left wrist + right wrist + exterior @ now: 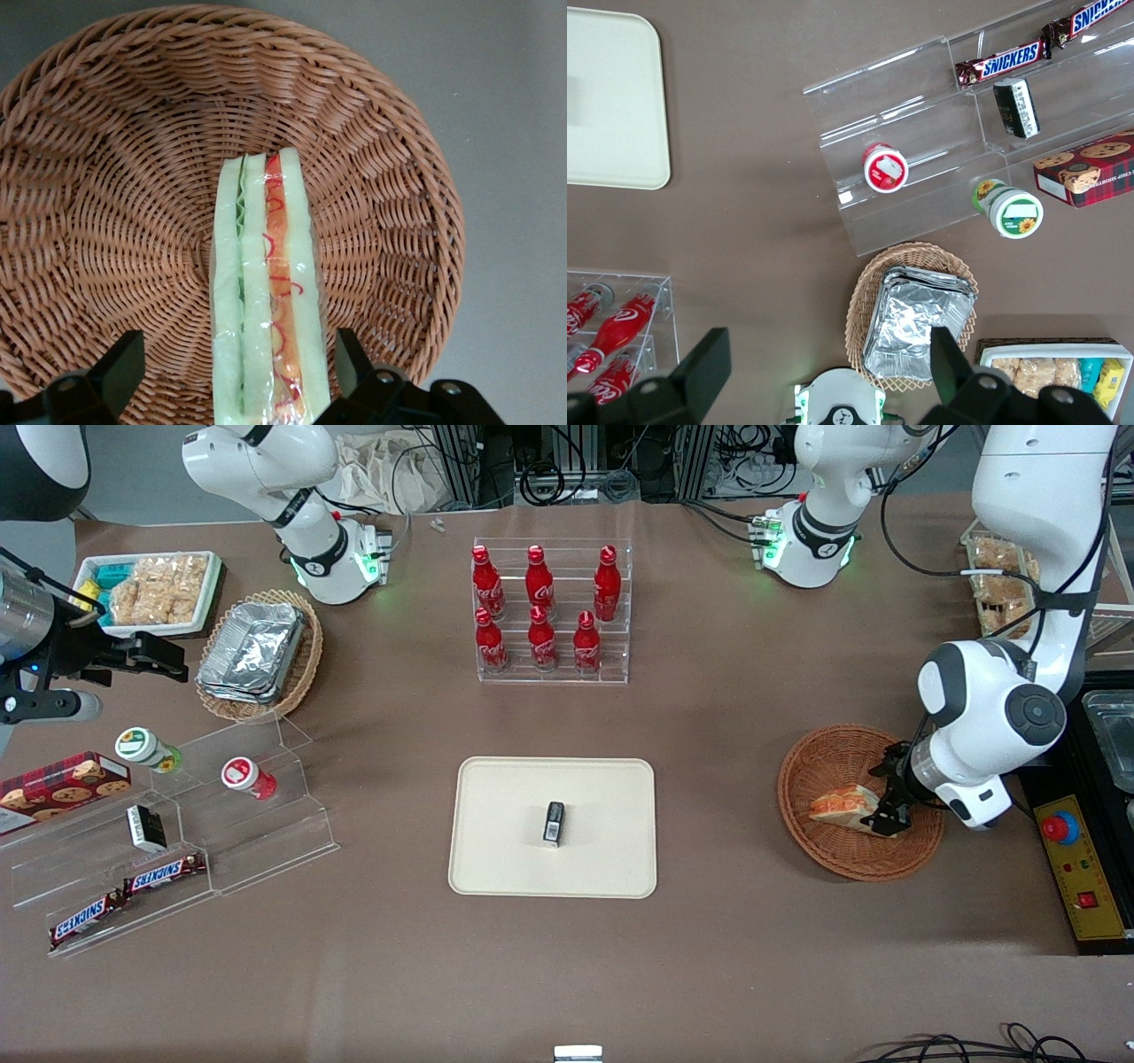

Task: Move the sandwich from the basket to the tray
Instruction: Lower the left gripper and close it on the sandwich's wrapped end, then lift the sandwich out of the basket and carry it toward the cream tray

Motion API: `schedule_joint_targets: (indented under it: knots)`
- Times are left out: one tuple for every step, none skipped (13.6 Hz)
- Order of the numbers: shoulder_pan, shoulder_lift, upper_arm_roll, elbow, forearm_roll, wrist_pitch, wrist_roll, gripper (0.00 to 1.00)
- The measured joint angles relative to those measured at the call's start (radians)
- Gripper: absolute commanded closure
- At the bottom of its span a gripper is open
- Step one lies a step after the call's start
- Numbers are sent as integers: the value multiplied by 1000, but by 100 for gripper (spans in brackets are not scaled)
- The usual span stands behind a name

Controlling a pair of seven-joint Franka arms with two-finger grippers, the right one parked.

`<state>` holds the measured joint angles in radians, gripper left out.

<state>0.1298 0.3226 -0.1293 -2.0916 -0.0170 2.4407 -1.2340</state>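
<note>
The gripper (886, 815) is hovering above the basket (833, 766), at the right of the front frame, w/ its fingers (120, 367) spread wide on either side of the sandwich (837, 806) and not touching it. In the wrist view the sandwich (264, 292) is lying on the basket's woven floor (115, 204), wrapped in clear film, layers showing edge-on: white bread, pale green, orange-red. One end is running between the two fingertips; gaps are showing on both sides.

The tray (505, 806) is lying at the center of the front frame, well apart from the basket, toward the parked arm's end of the table from it. A small dark packet (554, 822) is lying near the tray's middle.

Above the tray in the frame, a clear rack is holding six red cola bottles (539, 607). At the lower left, a clear stepped stand (190, 828) is carrying Snickers bars (164, 874) and two small cups. An oval wicker basket w/ foil trays (257, 651) is sitting at the upper left.
</note>
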Motion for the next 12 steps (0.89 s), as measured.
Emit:
schedule_joint_targets:
  knots:
    - [0, 1, 0, 0, 0, 0, -1, 5]
    - [0, 3, 0, 0, 0, 3, -1, 6]
    - [0, 6, 0, -1, 0, 14, -5, 9]
    - [0, 9, 0, -6, 0, 30, -13, 16]
    - [0, 12, 0, -11, 0, 39, -15, 24]
    - [0, 13, -1, -15, 0, 40, -15, 34]
    - [0, 13, -1, -16, 0, 40, -16, 44]
    - [0, 13, -1, -16, 0, 40, -17, 48]
    - [0, 13, -2, -16, 0, 42, -22, 57]
    - [0, 12, -3, -16, 0, 42, -24, 65]
    - [0, 10, -5, -16, 0, 42, -24, 73]
    - [0, 7, -7, -16, 0, 39, -25, 85]
